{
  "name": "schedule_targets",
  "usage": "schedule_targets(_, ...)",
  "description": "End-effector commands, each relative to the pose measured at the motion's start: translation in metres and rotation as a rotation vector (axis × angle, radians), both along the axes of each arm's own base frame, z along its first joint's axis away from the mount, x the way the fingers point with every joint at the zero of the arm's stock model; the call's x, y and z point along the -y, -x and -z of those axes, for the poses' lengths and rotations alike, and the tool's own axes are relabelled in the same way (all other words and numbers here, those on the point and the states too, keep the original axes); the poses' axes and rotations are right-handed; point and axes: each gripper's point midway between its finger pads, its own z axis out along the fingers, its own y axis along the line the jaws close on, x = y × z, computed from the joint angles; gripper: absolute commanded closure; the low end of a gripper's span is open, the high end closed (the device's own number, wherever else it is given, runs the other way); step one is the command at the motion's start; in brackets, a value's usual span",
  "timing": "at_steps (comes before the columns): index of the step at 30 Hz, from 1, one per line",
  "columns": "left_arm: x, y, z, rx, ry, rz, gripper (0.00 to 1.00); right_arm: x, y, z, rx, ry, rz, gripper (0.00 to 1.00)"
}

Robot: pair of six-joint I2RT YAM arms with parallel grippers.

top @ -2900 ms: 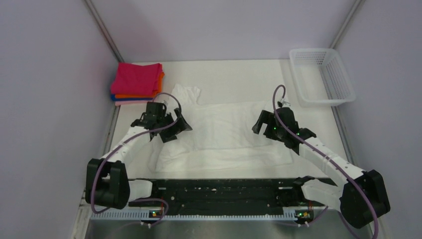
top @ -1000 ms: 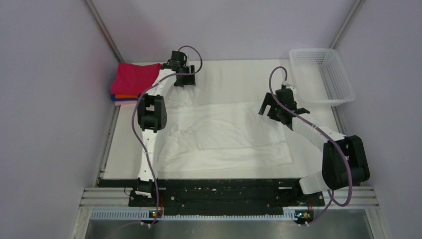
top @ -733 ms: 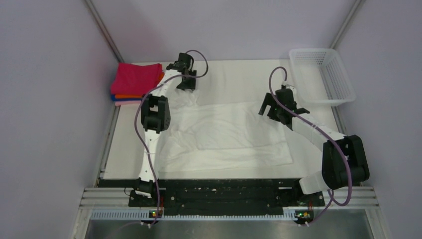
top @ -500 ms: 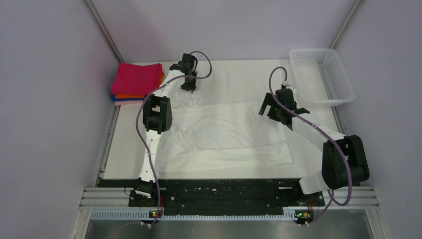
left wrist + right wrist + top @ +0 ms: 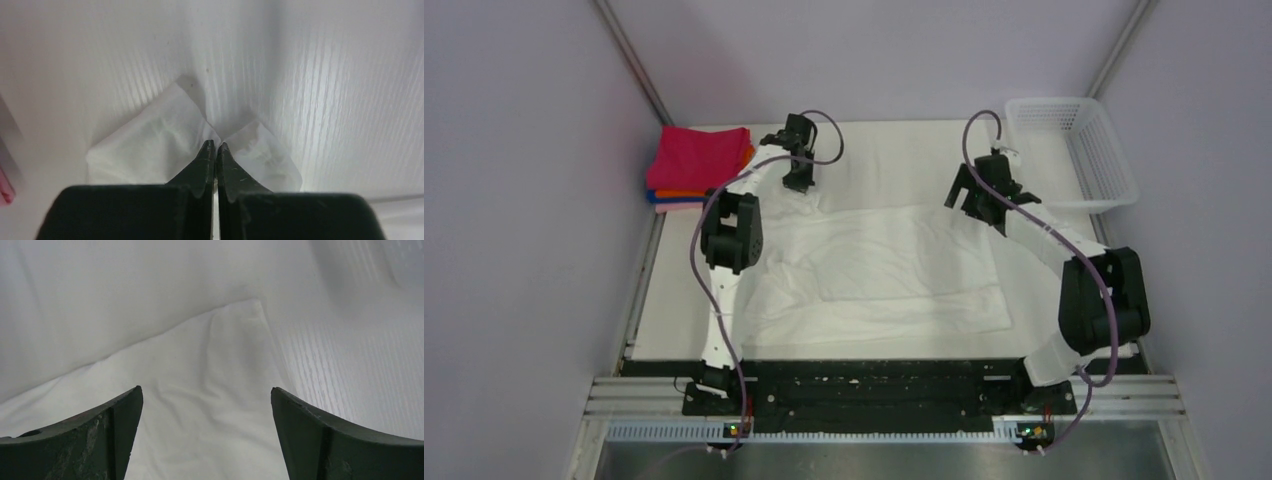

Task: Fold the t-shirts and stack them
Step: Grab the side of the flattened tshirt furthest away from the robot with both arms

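A wrinkly white t-shirt (image 5: 884, 270) lies spread across the middle of the table. My left gripper (image 5: 802, 186) is at its far left sleeve. In the left wrist view the gripper (image 5: 215, 144) is shut, pinching a peak of the white sleeve cloth (image 5: 150, 145). My right gripper (image 5: 969, 200) hovers over the shirt's far right corner. Its jaws (image 5: 206, 390) stand wide open on either side of the white cloth (image 5: 200, 365), holding nothing. Folded shirts (image 5: 699, 165) are stacked at the far left, magenta on top with orange, blue and pink edges showing below.
A white mesh basket (image 5: 1072, 152) sits at the far right corner. Grey walls close in the left, right and back sides. The black rail (image 5: 874, 385) carrying the arm bases runs along the near edge.
The left gripper has settled on the sleeve and closed on the cloth. The right arm has shifted a little toward the far edge with its jaws still open.
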Motion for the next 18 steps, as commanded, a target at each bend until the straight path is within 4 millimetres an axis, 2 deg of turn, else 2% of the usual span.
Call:
schedule_targets(1,-0.001,0.000,-0.077,0.174,0.065,-0.044,1.00,0.015,-0.043,-0.014,0.021,0.095,0.054,0.05)
schedule_targets(4,-0.003,0.012,-0.086,0.195,0.091,-0.071,1.00,0.022,-0.064,-0.004,-0.026,0.175,0.076,0.08)
schedule_targets(10,-0.004,0.047,-0.082,0.142,0.136,-0.116,1.00,0.033,-0.096,0.016,-0.081,0.273,0.103,0.17)
schedule_targets(13,-0.006,0.059,-0.083,0.138,0.149,-0.136,1.00,0.038,-0.104,0.033,-0.115,0.298,0.115,0.20)
schedule_targets(18,-0.007,0.080,-0.079,0.125,0.178,-0.165,1.00,0.037,-0.111,0.049,-0.138,0.307,0.098,0.27)
